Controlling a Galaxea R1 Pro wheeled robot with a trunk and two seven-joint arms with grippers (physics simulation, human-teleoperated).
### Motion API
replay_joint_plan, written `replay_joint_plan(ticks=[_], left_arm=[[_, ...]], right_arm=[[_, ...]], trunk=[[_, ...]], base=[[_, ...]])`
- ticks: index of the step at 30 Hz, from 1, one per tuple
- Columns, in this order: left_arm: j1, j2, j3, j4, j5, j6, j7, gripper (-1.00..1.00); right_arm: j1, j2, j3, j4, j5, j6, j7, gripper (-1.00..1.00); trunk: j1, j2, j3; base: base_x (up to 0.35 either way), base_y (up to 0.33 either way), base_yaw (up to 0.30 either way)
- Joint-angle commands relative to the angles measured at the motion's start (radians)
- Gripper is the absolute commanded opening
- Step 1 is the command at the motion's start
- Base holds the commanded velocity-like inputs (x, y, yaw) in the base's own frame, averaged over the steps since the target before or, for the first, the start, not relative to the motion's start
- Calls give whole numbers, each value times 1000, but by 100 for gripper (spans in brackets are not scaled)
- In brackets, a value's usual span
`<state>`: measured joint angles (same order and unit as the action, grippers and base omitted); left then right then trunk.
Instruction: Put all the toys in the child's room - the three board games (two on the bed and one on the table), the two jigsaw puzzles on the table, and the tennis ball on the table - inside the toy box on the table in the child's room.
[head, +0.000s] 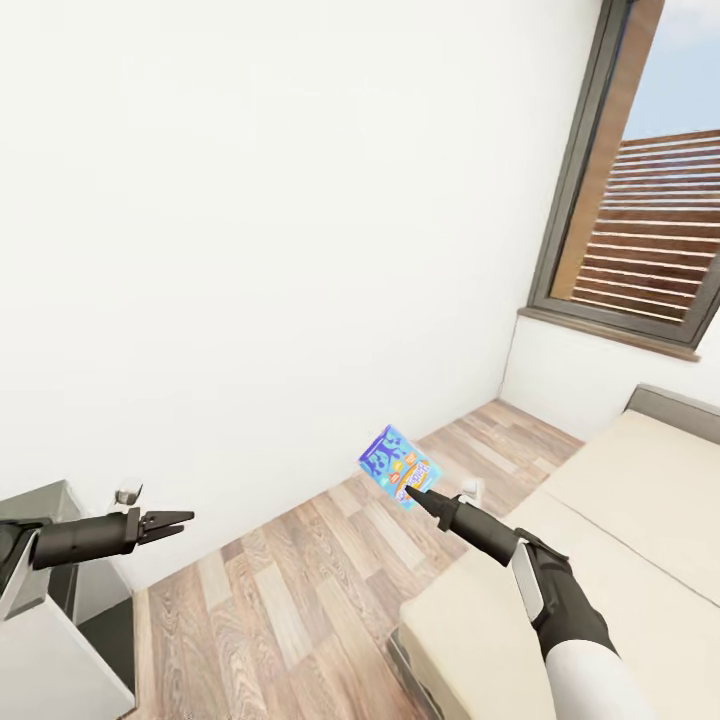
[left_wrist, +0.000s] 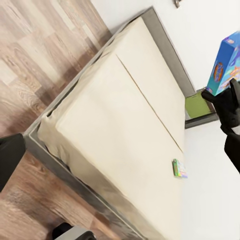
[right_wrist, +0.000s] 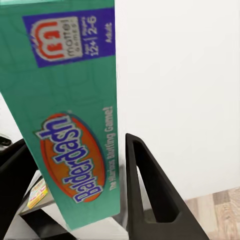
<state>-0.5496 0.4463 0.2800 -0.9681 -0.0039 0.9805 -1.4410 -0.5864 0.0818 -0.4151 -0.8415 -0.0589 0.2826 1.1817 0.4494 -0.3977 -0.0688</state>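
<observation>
The right hand (head: 415, 493) pinches the blue board game (head: 398, 466) by its lower edge, above the floor; the left hand (head: 172, 523) is empty, fingers wide open.

The bed (left_wrist: 120, 135) is low, with a beige mattress in a dark grey frame; a seam runs along the mattress, dividing it into two panels. One small flat game box (left_wrist: 179, 168) — green-edged, with a busy pale cover — lies flat on the mattress near one long edge, well apart from the corners. The bed stands on a wood-plank floor (head: 300, 560), its corner close to the lower middle of the head view — beside the white wall under the window.
</observation>
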Motion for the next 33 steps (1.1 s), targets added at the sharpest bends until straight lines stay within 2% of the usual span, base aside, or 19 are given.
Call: replay_joint_plan(ticks=[1, 13, 33], left_arm=[[-1, 0, 0, 0, -1, 10, -4, 100], [-1, 1, 0, 0, -1, 10, -5, 100], [-1, 1, -1, -1, -1, 10, -8, 100]], right_arm=[[-1, 1, -4, -1, -2, 10, 1, -100], [-1, 2, -4, -1, -3, 11, -5, -100], [-1, 3, -3, -1, -2, 12, -8, -100]], trunk=[[1, -2, -2], [1, -2, 3], [1, -2, 12]], base=[[-10, 0, 280], [-10, 0, 281], [-99, -17, 281]])
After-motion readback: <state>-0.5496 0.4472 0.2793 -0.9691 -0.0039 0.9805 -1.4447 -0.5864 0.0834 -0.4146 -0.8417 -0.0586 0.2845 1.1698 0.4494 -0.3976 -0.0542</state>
